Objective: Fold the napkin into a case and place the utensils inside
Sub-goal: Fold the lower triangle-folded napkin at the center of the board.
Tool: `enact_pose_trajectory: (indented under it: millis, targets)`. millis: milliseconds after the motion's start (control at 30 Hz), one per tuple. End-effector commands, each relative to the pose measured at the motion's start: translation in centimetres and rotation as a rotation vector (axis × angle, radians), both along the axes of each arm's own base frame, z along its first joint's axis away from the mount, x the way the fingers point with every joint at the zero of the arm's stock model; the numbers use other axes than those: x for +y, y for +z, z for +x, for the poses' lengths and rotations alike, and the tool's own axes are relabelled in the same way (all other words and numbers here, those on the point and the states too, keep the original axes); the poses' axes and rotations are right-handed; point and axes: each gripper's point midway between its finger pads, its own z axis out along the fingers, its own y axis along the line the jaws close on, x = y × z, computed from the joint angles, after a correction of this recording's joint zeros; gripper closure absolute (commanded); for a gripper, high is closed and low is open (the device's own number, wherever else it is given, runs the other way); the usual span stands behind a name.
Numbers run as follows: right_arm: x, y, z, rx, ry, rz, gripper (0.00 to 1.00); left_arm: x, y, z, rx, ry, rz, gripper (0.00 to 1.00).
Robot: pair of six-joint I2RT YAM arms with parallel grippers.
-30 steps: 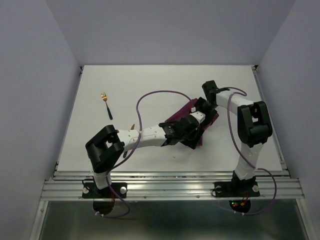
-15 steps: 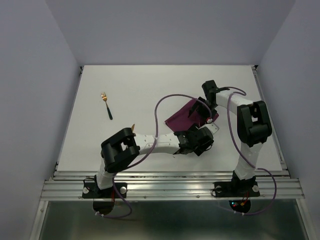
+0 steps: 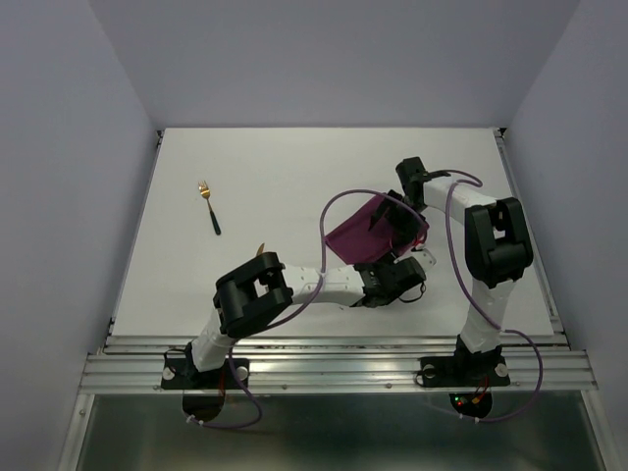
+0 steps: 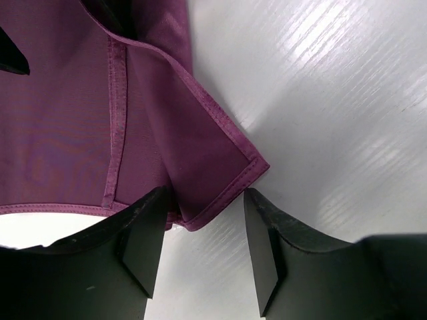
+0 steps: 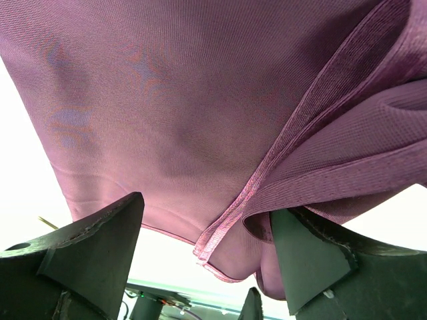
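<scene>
The plum-purple napkin (image 3: 363, 228) lies loosely folded at the table's right middle. In the left wrist view its hemmed near corner (image 4: 220, 193) sits just at the tips of my open left gripper (image 4: 205, 195), touching neither finger clearly. My left gripper (image 3: 404, 263) is at the napkin's near edge. My right gripper (image 3: 389, 211) is at the napkin's far right part. In the right wrist view it (image 5: 207, 207) is open under raised cloth (image 5: 173, 100), and a fold drapes over the right finger (image 5: 313, 247). The fork (image 3: 206, 202) lies far left. The knife's gold tip (image 3: 261, 247) shows behind my left arm.
Purple cables loop over the table from both arms (image 3: 334, 211). The table's near edge rail (image 3: 334, 345) runs just below my left forearm. White walls close the table on three sides.
My left gripper has come off the bunched napkin and drawn toward the near right, to the napkin's near corner. The napkin now lies wider and flatter. The right gripper has barely moved.
</scene>
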Motion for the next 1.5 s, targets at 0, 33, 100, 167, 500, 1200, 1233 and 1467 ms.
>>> enact_pose_trajectory:
  millis: [0, 33, 100, 167, 500, 1200, 1233, 1467]
  targets:
    - [-1.2, -3.8, -0.4, 0.024, 0.020, -0.095, 0.19, -1.3, 2.1, 1.0, -0.060, 0.013, -0.037, 0.41]
    - [-1.3, -3.8, -0.3, 0.023, 0.020, -0.096, 0.19, -1.3, 2.1, 1.0, -0.060, 0.014, -0.038, 0.43]
    - [-1.3, -3.8, -0.4, 0.025, 0.020, -0.096, 0.19, -1.4, 2.1, 1.1, -0.062, 0.016, -0.039, 0.46]
    - [-1.3, -3.7, -0.4, 0.022, 0.020, -0.096, 0.19, -1.3, 2.1, 1.3, -0.070, 0.026, -0.038, 0.53]
    - [-1.5, -3.7, -0.6, 0.019, 0.035, -0.103, 0.18, 0.0, 3.2, 3.2, -0.034, 0.136, -0.115, 0.96]
    - [-1.7, -2.9, -0.1, -0.016, 0.052, -0.117, 0.16, 3.0, 2.9, 4.0, 0.458, 0.252, -0.543, 0.68]
    - [-1.7, -2.9, -0.1, -0.018, 0.052, -0.118, 0.16, 3.0, 3.0, 3.8, 0.466, 0.252, -0.546, 0.64]
    - [-1.6, -2.3, 0.1, -0.035, 0.063, -0.112, 0.17, 4.1, 3.4, 2.5, 0.507, 0.282, -0.575, 0.25]
